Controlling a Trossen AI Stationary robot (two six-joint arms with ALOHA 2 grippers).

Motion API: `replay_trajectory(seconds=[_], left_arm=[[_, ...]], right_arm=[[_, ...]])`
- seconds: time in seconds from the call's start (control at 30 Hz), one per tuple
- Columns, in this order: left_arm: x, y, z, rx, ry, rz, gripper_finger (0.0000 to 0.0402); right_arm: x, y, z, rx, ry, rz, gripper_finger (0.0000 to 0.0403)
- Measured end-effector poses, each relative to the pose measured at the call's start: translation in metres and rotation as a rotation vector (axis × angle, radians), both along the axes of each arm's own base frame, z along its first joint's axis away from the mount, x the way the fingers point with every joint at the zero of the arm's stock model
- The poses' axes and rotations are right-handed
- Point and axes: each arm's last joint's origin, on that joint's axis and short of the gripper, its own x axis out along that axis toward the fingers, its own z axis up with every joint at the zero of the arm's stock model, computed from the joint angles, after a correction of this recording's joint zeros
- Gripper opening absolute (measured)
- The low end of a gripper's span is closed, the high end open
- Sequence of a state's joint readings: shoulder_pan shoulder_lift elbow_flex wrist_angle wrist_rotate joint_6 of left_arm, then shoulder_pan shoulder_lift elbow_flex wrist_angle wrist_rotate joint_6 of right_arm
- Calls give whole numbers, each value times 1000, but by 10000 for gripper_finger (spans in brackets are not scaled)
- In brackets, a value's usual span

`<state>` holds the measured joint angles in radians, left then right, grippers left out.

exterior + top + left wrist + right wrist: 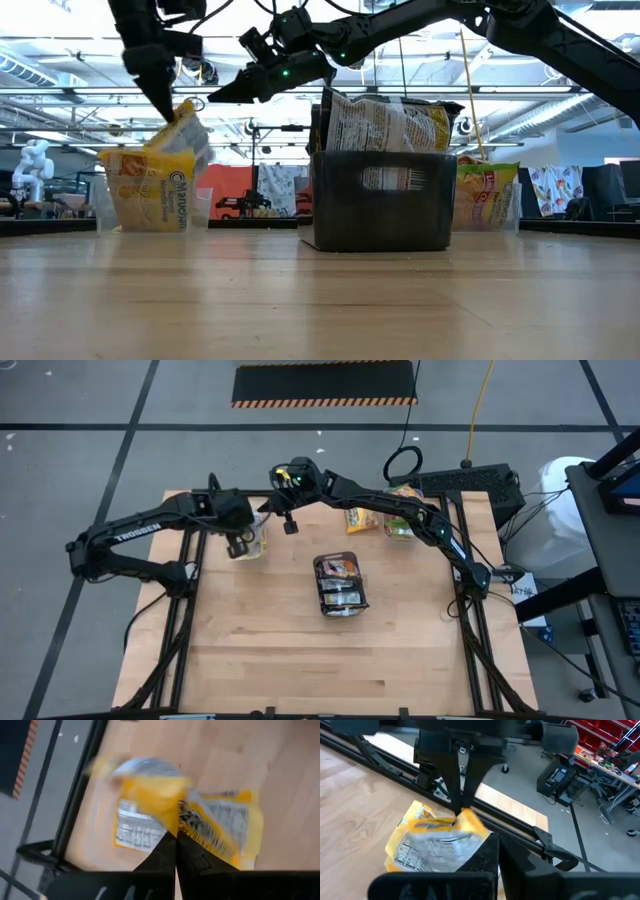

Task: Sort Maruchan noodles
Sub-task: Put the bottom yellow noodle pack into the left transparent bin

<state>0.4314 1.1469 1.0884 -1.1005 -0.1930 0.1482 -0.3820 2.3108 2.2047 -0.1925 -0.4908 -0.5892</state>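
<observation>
My left gripper (170,112) is shut on a yellow noodle packet (188,135) above a clear tub (108,205) at the table's far left, which holds more yellow Maruchan packets (150,188). In the right wrist view the left gripper (460,807) comes down onto that packet (437,842). My right gripper (291,523) hovers shut just to the right of it, reaching across the far edge; I see no touch. A dark grey tray (385,215) in the middle holds several dark packets standing on edge. My left gripper pinches the yellow packet by its crimped end seam (187,822) between the two fingers, coming from above and pointing down. The packet hangs tilted below the fingers. Its lower end (175,150) reaches the packets in the tub; whether it rests on them I cannot tell.
A second clear tub (402,525) with green-edged orange packets stands at the far right, with a yellow packet (355,518) beside it. The tray (322,605) sits mid-table. The near half of the table (330,670) is bare wood.
</observation>
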Motion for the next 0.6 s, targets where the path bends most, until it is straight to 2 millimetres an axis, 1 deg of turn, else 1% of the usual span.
replay_trajectory(seconds=[0.23,0.43,0.6], left_arm=[[-3,8,0,77,2,188,0],[-6,15,0,93,26,175,0],[-5,24,-6,68,45,243,0]], right_arm=[[0,0,0,2,0,1,0],[0,0,0,2,0,2,0],[0,0,0,2,-1,2,0]])
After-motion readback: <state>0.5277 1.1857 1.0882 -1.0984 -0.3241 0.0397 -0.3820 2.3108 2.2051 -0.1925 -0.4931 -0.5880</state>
